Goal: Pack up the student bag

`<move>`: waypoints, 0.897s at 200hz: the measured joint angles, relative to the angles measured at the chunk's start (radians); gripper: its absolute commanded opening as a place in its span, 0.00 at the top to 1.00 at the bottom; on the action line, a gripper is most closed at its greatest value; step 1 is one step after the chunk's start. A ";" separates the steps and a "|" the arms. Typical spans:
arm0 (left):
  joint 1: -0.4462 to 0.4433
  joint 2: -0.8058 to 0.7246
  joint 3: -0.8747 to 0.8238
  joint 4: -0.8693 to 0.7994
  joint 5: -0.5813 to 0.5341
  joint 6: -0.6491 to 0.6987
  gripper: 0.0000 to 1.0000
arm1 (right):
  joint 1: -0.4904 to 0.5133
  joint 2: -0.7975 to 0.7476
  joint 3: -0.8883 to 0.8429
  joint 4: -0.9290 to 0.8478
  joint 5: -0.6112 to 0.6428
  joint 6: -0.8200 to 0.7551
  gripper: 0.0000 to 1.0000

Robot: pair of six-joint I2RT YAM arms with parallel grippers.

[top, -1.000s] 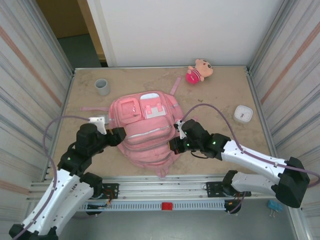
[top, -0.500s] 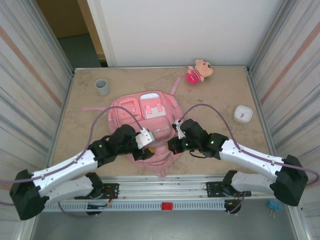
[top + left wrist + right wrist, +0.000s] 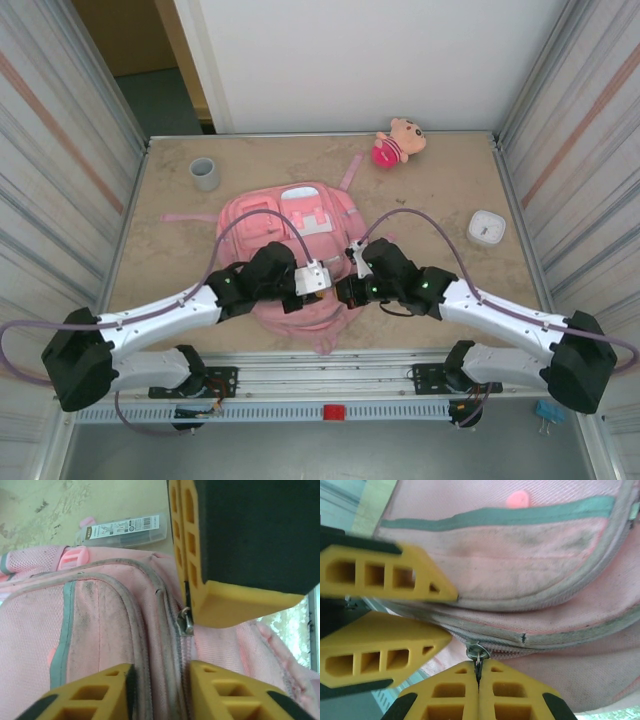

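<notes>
Likely unzipping the bag (image 3: 290, 215). Right hand (image 3: 478, 667) clamped on zipper pull (image 3: 478, 652); left hand (image 3: 160, 672) astride seam (image 3: 172, 645), grip unclear. Next: brace fabric, draw pull along.

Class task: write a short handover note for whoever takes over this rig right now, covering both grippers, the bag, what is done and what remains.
Right gripper: fingers shut on the zipper pull of the student bag.
Left gripper: fingers astride the zipper seam beside it; grip unclear.
Bag lies flat mid-table, zipper looks closed.
Done: pull grasped. To do: open bag, then probably pack plush doll, grey cup, white box, all out on the table.
</notes>
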 measured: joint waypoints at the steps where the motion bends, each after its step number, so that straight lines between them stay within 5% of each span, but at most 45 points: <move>1: 0.000 -0.001 0.000 0.000 -0.001 -0.002 0.88 | -0.001 -0.001 0.000 0.000 0.000 0.000 1.00; 34: -0.003 -0.070 -0.017 -0.014 -0.002 0.040 0.96 | -0.070 -0.039 -0.039 0.008 -0.035 0.000 1.00; 91: -0.009 -0.267 -0.079 -0.103 -0.004 0.072 0.95 | -0.232 -0.087 -0.137 0.095 -0.123 0.011 1.00; 137: -0.010 -0.348 -0.079 -0.198 -0.015 0.046 0.49 | -0.232 -0.103 -0.147 0.131 -0.125 0.023 1.00; 179: -0.121 -0.221 0.048 -0.214 -0.130 0.006 0.28 | -0.183 -0.109 -0.147 0.125 -0.070 0.021 1.00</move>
